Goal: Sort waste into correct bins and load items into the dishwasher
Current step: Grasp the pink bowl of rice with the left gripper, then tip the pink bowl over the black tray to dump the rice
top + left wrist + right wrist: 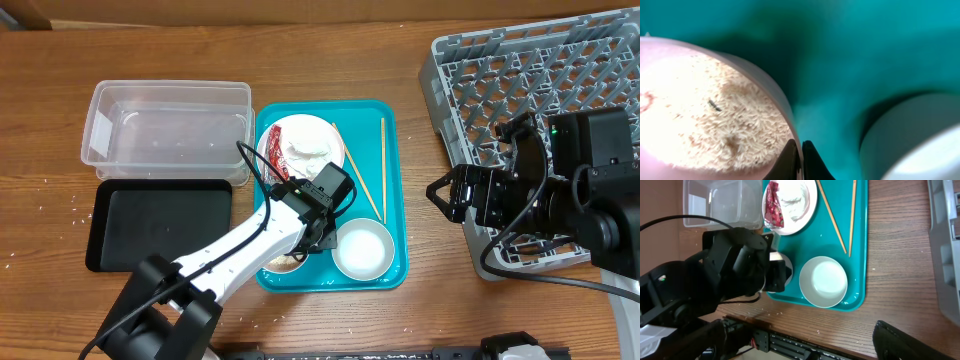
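My left gripper (801, 159) is shut on the rim of a small bowl (715, 120) filled with white rice, at the front left of the teal tray (395, 200). In the overhead view the gripper (308, 240) sits over that bowl (283, 263). An empty white bowl (362, 248) stands right beside it. A white plate (300, 150) at the tray's back holds the red wrapper (275, 165) and the white paper wad (305, 155). Two chopsticks (381, 165) lie on the tray's right side. My right gripper (440, 195) is open and empty, between the tray and the grey dish rack (540, 90).
The clear tub (168, 130) stands at the back left, with the black tray (160, 228) in front of it. A few loose rice grains (790, 312) lie on the wooden table near its front edge. The dish rack fills the right side.
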`<control>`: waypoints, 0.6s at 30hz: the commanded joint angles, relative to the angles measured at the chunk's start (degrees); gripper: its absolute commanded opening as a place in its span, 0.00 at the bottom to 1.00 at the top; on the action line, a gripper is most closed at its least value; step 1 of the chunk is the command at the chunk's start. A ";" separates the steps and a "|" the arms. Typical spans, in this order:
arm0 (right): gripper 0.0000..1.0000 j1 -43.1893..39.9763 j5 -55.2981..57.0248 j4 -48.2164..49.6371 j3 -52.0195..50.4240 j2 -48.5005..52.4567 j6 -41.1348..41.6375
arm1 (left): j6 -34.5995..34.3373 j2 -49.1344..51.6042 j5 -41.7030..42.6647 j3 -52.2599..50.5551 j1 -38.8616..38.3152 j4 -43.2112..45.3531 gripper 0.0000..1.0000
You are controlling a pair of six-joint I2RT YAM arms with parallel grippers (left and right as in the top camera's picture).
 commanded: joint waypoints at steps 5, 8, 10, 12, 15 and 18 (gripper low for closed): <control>0.96 0.28 -0.09 -0.07 0.55 -0.48 0.02 | 9.18 -15.12 12.66 5.70 9.90 -9.86 0.04; 0.96 0.28 -0.09 -0.07 0.55 -0.48 0.02 | 20.79 -20.24 25.81 5.68 22.67 -13.64 0.04; 0.96 0.28 -0.09 -0.04 0.55 -0.48 0.02 | 28.89 -21.38 35.26 5.64 31.01 -16.61 0.04; 0.96 0.28 -0.09 -0.02 0.55 -0.48 0.02 | 40.39 -20.87 45.86 5.03 42.42 -21.11 0.04; 0.96 0.28 -0.09 -0.04 0.55 -0.48 0.02 | 49.68 -18.86 55.25 2.56 52.76 -23.52 0.04; 0.96 0.26 -0.09 -0.04 0.55 -0.48 0.02 | 58.31 -14.51 62.31 0.94 61.68 -25.88 0.04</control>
